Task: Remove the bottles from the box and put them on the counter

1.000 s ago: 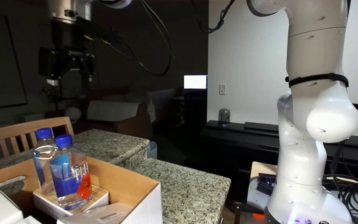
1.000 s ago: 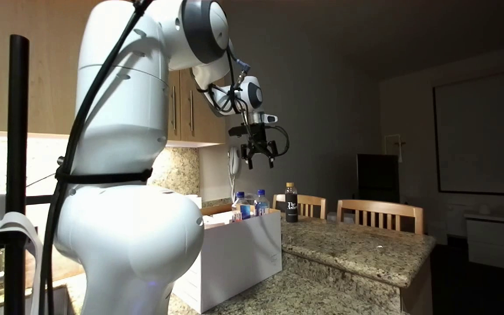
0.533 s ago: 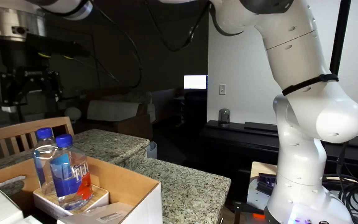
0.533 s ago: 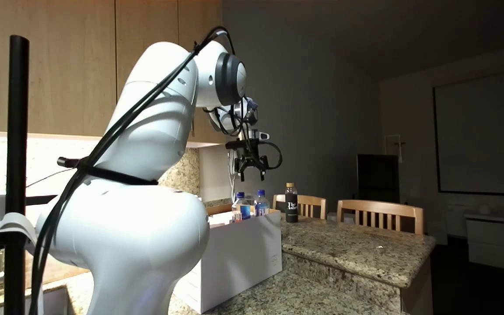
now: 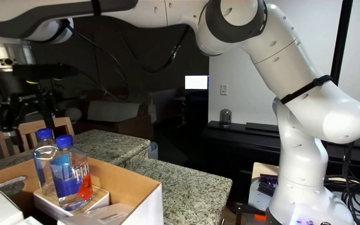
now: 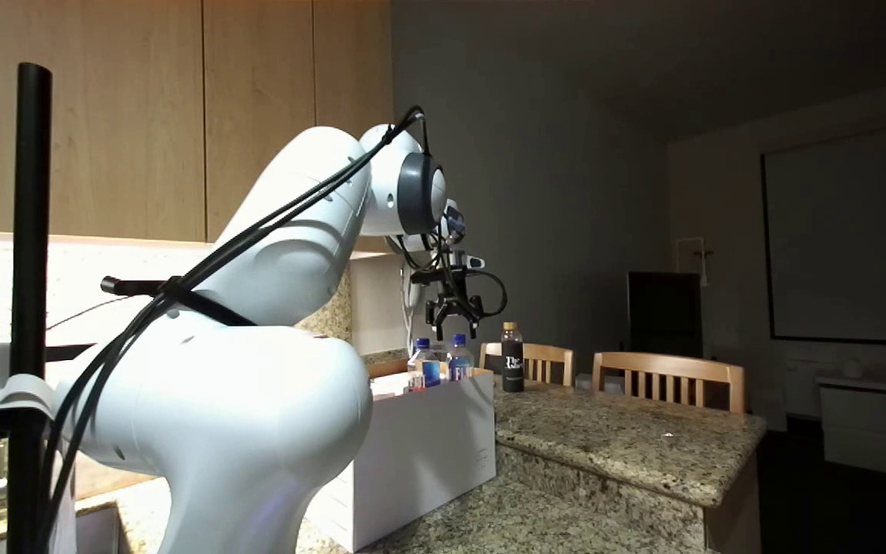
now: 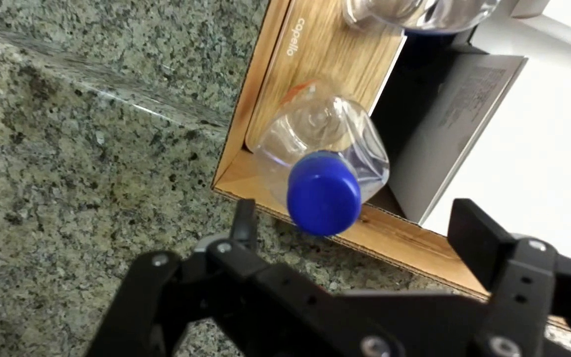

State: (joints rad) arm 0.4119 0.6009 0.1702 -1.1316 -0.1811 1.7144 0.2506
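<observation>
Black robot fingers, spread wide and holding nothing, have just come lower towards two clear plastic, blue-capped bottles standing upright inside a large white-and-brown cardboard box. A grasp looks near, though both bottles still need moving onto the speckled grey-green granite counter.

Wrist view: the nearer bottle stood ahead of the claw, the farther bottle beyond it; both in the box, on a carton. To the claw's left lay the counter. In an exterior view, a third bottle stood right of the claw, a chair behind it.
</observation>
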